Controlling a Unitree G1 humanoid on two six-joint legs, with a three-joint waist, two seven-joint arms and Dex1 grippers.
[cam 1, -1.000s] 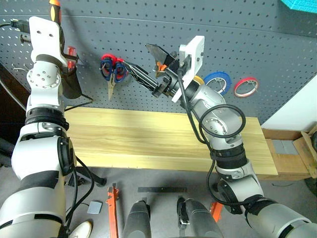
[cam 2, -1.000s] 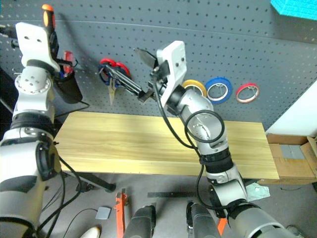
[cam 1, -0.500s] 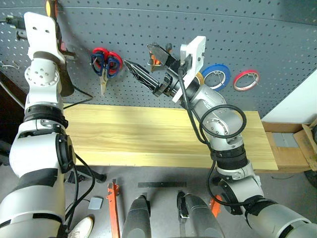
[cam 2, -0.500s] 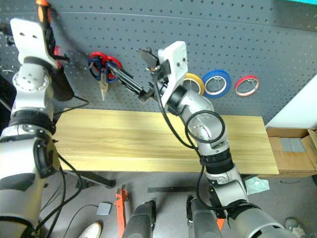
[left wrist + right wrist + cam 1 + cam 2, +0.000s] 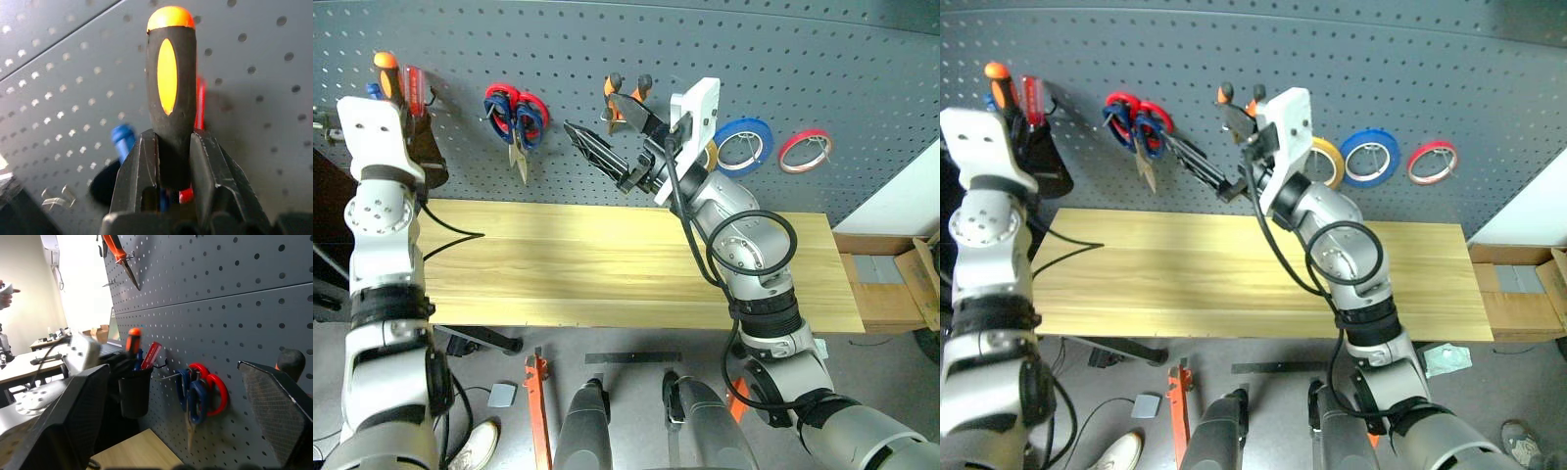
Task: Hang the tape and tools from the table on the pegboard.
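Left wrist view, rubbery orange-black screwdriver (image 5: 171,93), perforated pegboard (image 5: 264,73)

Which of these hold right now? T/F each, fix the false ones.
1. The left gripper is shut on the screwdriver. True.
2. The right gripper is shut on the pliers. False: it is open and holds nothing; the pliers hang on the pegboard.
3. Tools lie on the table. False: its top is bare.
4. The red-handled scissors hang on the pegboard. True.
5. The blue roll hangs between the tape and the red roll. True.
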